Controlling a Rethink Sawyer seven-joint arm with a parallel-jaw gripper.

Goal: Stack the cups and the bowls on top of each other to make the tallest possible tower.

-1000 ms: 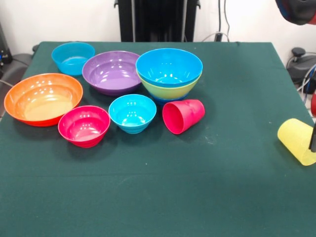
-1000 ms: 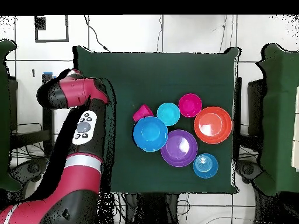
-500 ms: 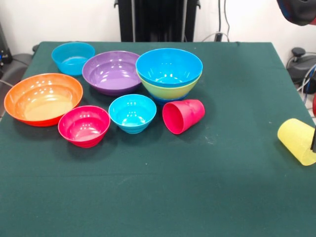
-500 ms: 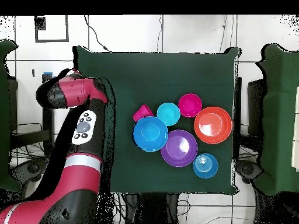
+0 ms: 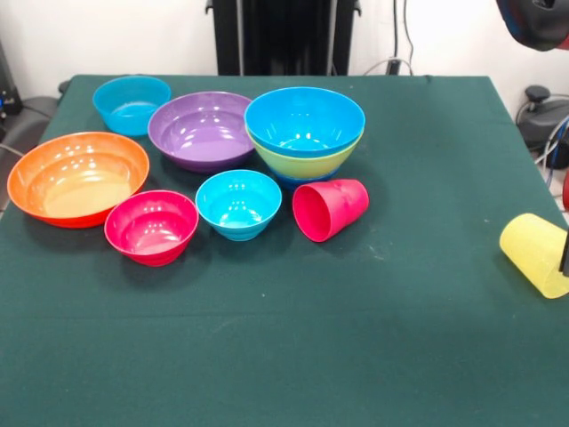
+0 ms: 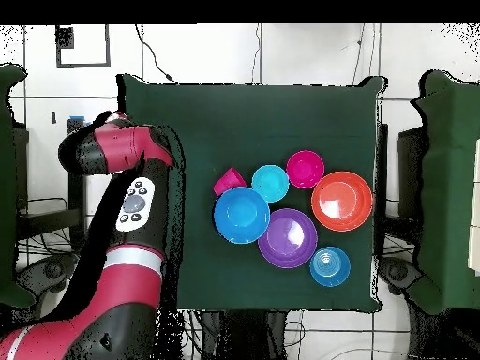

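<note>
The tower is a bright blue bowl point(image 5: 304, 120) nested in a lime green bowl point(image 5: 307, 163) at the table's middle back; it also shows in the overhead view point(image 6: 241, 215). The red-pink cup point(image 5: 331, 209) lies on its side just in front of it. The yellow cup point(image 5: 533, 252) is tilted at the right edge of the front view, against a dark sliver of my gripper point(image 5: 564, 253). In the overhead view my arm point(image 6: 112, 155) hides the gripper and the yellow cup.
Loose bowls stand left of the tower: purple point(image 5: 203, 129), cyan point(image 5: 132, 103) at the back, orange point(image 5: 78, 176), pink-red point(image 5: 151, 226) and a small cyan one point(image 5: 238, 203). The green table point(image 5: 284, 356) stretches to the front and right.
The arm's upper part has shifted very slightly. The cups and bowls have not moved.
</note>
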